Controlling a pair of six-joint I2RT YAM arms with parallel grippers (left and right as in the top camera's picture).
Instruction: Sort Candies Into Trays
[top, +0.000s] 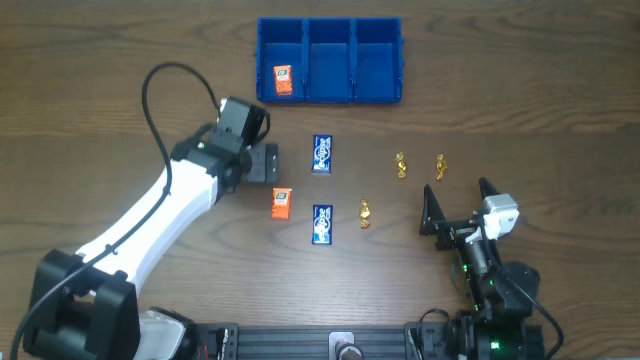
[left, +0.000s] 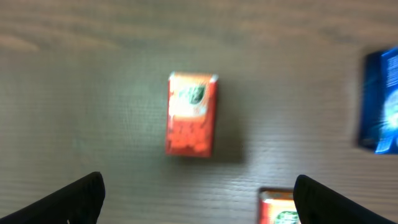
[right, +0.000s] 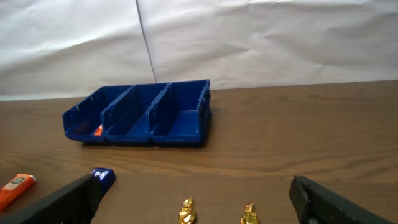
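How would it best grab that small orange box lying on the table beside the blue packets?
From straight above, pinching the long sides at mid-length. The orange box lies flat on the table, clear of the blue packets, so its narrow width is the easy span. The left hand, open, hangs nearest.

Candy box (top: 283, 81) inside tray (top: 330, 100), leftmost compartment

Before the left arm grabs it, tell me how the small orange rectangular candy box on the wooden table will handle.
The small orange rectangular candy box lies flat on a broad face, so a push should slide it, not roll or tip it. Its straight edges suggest stiff walls that likely hold shape under a pinch.
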